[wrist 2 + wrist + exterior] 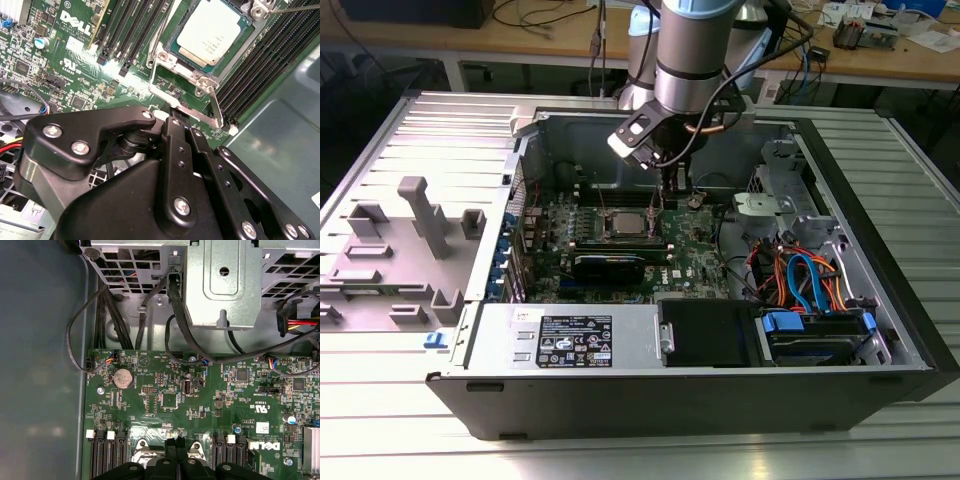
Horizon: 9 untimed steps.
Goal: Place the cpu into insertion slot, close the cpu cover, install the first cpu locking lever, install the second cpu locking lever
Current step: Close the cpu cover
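The cpu [210, 32] lies flat in the insertion slot [170, 56], its pale metal top bare; in the exterior view the cpu [625, 222] sits mid-board. The cpu cover [186, 107] is swung up off the slot, and the board shows through its window. My gripper [177, 119] is shut, its black fingers pressed together with their tips right at the cover's free edge. In the first wrist view the gripper [175, 440] points down between two silvery socket parts. In the exterior view the gripper [665, 188] hangs just right of the slot. Two thin wire levers [295, 7] stand unlatched beside the slot.
The green motherboard [700, 250] lies inside an open computer case [880, 250]. Long black memory slots [270, 60] flank the socket. Cables [175, 315] and a drive cage [225, 285] crowd the case side beyond the board. Grey fixtures [420, 215] stand on the exterior view's left.
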Available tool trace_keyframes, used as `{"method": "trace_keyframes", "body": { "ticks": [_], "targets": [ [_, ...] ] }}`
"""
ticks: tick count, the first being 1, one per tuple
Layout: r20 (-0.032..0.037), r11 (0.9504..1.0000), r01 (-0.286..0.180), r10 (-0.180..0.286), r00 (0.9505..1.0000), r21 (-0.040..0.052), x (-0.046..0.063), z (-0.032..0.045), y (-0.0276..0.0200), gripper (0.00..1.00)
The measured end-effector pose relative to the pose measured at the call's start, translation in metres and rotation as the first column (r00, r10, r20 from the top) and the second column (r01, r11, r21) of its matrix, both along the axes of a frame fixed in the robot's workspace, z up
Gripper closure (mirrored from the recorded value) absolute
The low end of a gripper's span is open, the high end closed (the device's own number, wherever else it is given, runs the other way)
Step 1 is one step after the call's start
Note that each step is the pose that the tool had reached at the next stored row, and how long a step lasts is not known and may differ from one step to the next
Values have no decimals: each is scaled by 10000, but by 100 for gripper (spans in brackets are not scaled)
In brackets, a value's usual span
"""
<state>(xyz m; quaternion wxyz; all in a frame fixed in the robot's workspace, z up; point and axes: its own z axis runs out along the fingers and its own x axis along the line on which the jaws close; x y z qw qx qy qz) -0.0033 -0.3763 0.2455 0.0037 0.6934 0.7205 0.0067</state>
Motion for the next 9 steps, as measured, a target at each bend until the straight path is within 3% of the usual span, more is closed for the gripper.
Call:
{"method": "trace_keyframes", "body": {
  "ticks": [9],
  "targets": [
    [0,10000,0,0,10000,0,-34,-1,0,89]
  ]
}}
